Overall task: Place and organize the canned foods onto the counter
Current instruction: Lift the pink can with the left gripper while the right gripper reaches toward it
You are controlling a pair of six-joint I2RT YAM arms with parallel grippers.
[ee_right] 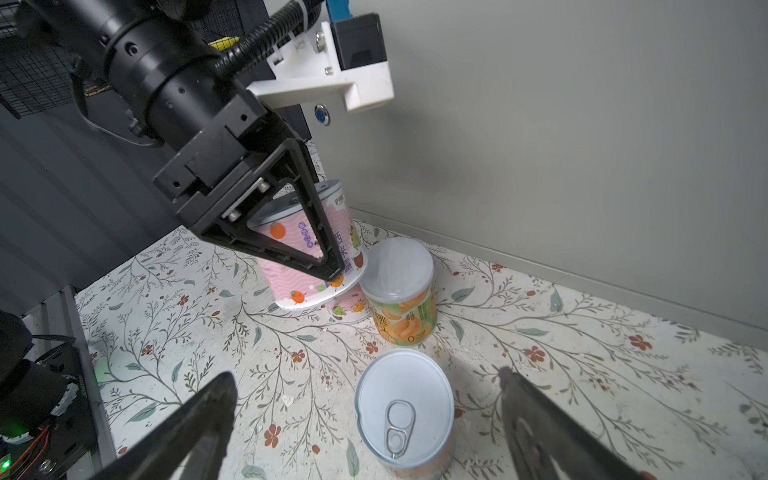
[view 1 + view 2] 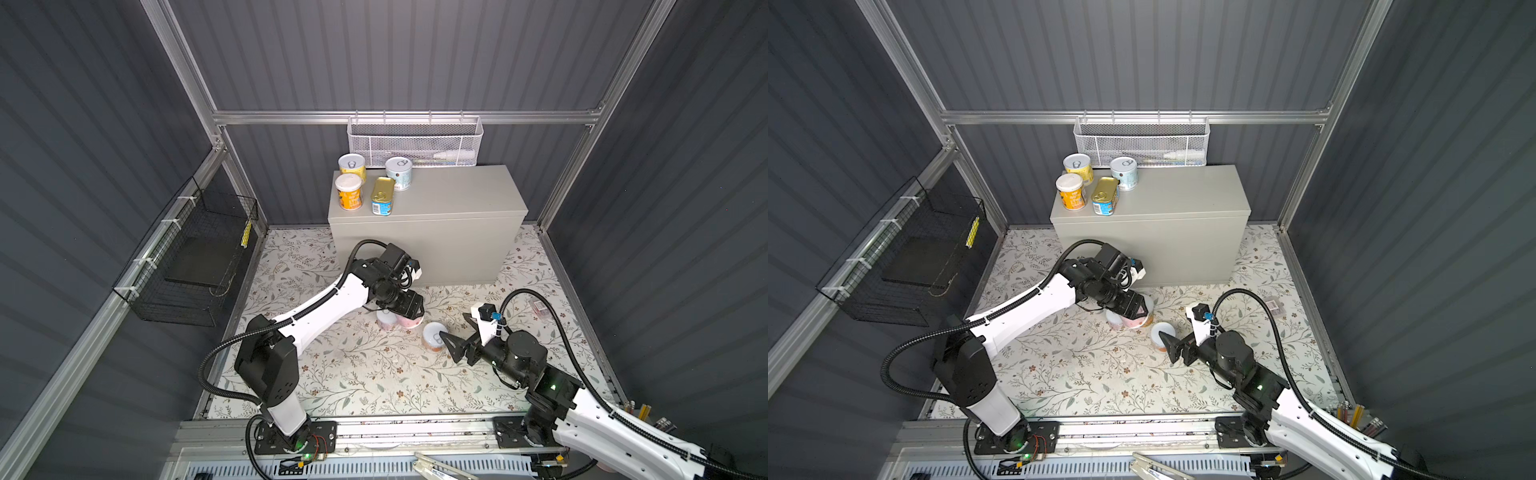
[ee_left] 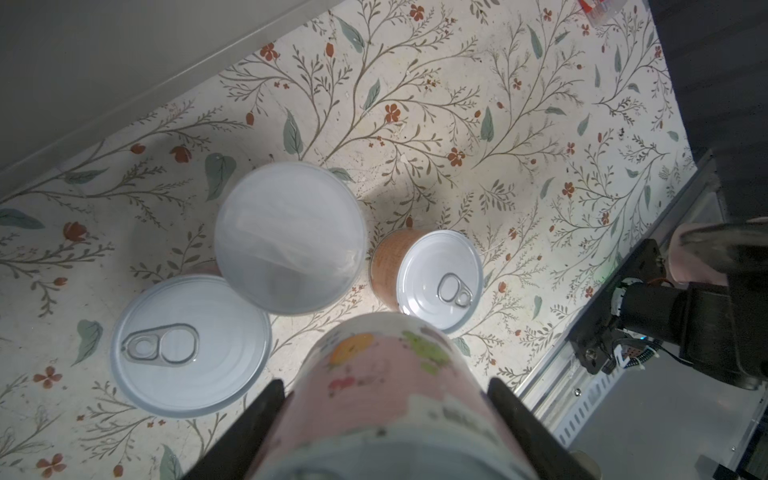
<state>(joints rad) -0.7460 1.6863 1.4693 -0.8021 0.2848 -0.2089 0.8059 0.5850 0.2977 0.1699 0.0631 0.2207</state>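
Left claw (image 3: 388, 409) is gripping one pink round can (image 1: 299, 289), half-hiding its twin (image 1: 351, 309); right claw (image 1: 365, 376) gaping; four tins (image 2: 382, 195) topping grey metal counter (image 2: 453, 195).

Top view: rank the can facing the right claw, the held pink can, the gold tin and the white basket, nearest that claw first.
1. Facing can, just off the right claw's tips.
2. Pink can, in the left claw.
3. Gold tin, on the counter's left end.
4. White basket, on the back rail.
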